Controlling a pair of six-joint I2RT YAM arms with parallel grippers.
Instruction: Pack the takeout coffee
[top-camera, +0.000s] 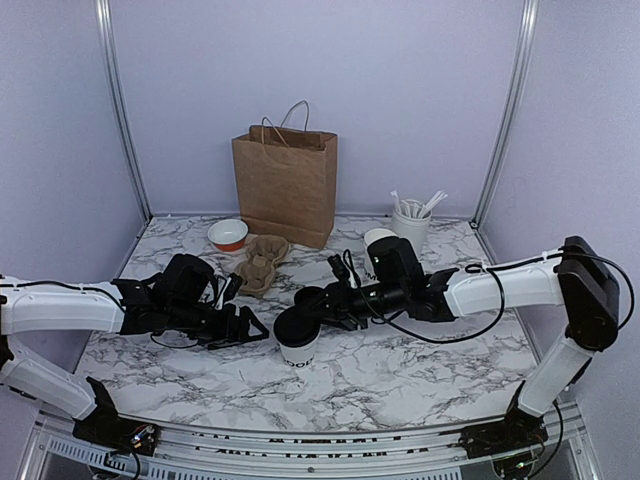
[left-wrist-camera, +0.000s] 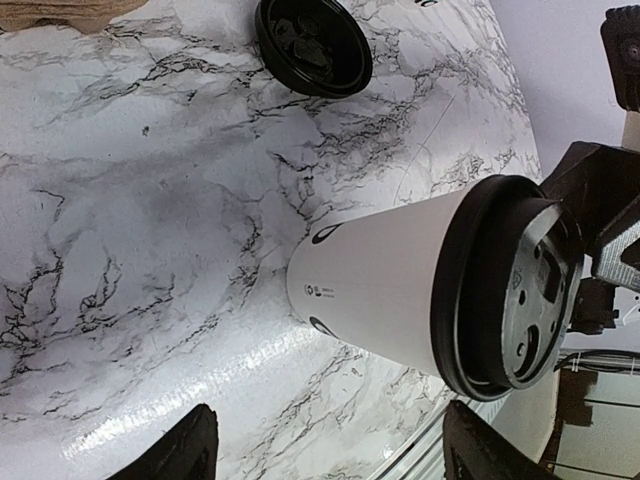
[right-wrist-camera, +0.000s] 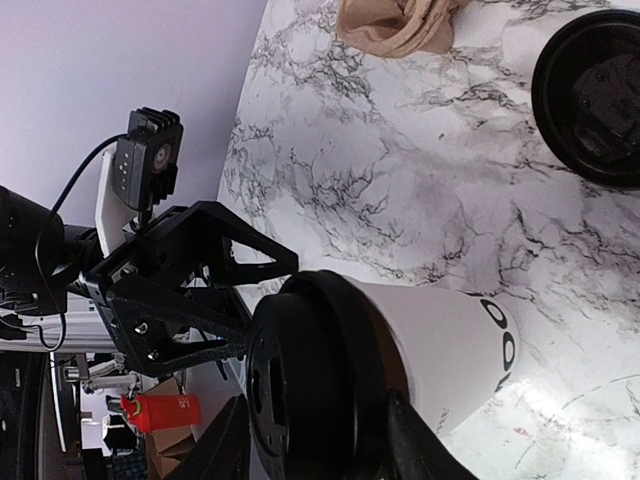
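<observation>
the table (top-camera: 400, 385) had a white top veined with grey and black, like marble, and it filled the bottom of a small booth. a plain, pale lilac back wall (top-camera: 320, 70) rose behind it. a left wall (top-camera: 50, 150) and a right wall (top-camera: 590, 130) of the same colour closed in the sides. a thin metal post (top-camera: 124, 110) stood in the left rear corner and a second post (top-camera: 505, 110) in the right one, both leaning outward toward the top. a metal rail (top-camera: 300, 455) ran along the near edge. the light was soft and even, leaving a dull sheen on the tabletop and only faint shadows.
</observation>
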